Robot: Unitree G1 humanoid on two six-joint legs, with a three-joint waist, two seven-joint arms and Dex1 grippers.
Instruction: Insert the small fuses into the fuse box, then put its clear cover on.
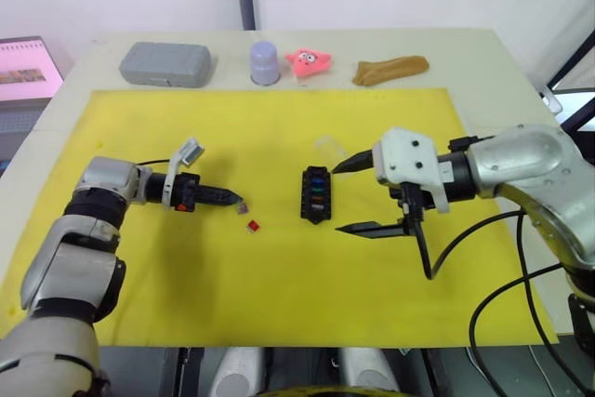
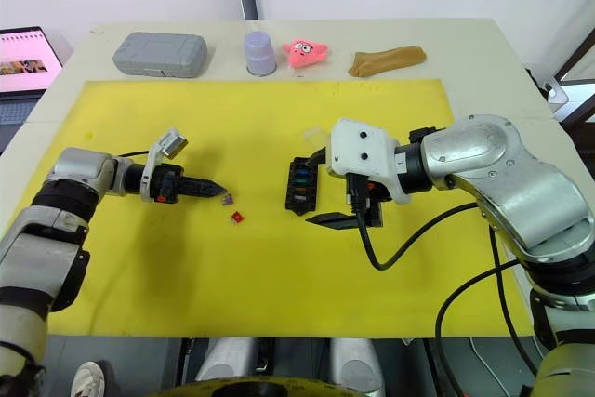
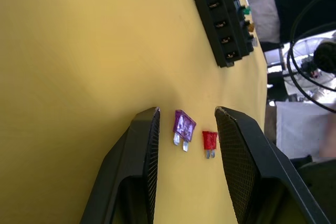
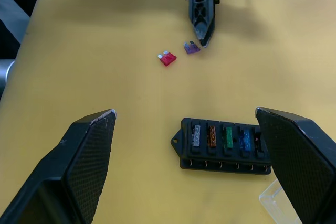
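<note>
Black scalloped fuse box [image 1: 316,194] is sitting mid-mat on the yellow mat [image 1: 279,295], holding grey, amber, green and blue fuses in one row; no readable markings. Purple fuse [image 3: 184,125] and red fuse [image 3: 209,140] are lying loose to its left, apart. Left gripper [image 3: 184,135] is hovering parted around the purple one, not touching. Clear cover [image 4: 278,203] is lying just beside the box. Right gripper [image 1: 358,197] is spreading wide by the box, empty. Plenty of bare mat in front.
</note>
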